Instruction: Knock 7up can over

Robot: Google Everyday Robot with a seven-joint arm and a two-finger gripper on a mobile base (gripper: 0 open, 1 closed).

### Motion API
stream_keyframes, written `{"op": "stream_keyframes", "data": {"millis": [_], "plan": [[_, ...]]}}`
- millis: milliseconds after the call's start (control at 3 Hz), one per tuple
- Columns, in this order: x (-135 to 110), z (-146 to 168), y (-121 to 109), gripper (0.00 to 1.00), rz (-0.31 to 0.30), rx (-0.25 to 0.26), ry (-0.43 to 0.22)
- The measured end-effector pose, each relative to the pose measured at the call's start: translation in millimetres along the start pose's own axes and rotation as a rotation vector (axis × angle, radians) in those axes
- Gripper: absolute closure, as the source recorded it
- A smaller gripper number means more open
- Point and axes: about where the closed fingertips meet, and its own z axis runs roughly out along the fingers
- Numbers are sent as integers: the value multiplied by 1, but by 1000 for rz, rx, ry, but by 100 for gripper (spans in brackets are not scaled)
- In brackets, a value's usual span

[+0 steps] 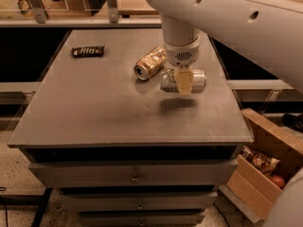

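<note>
The 7up can is a silver-white can lying on its side, right of the table's middle. My gripper hangs straight down over it, one tan finger across the can's middle, hiding its label. The gripper is opening at the can, which seems to be just above the tabletop, since a shadow lies below it. A gold can lies on its side just left of and behind the 7up can.
A dark snack bar lies at the back left of the grey table, which has drawers below. An open cardboard box with packets stands on the floor at the right. A counter runs behind the table.
</note>
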Motion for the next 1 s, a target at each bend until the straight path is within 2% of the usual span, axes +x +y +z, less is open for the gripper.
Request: {"op": "stream_keyframes", "data": {"millis": [333,667,1000], "plan": [[-2,9,4,13,1,-22,-24],[-5,15,9,0,-2,-42,-36],[-5,15,9,0,-2,-42,-36]]}}
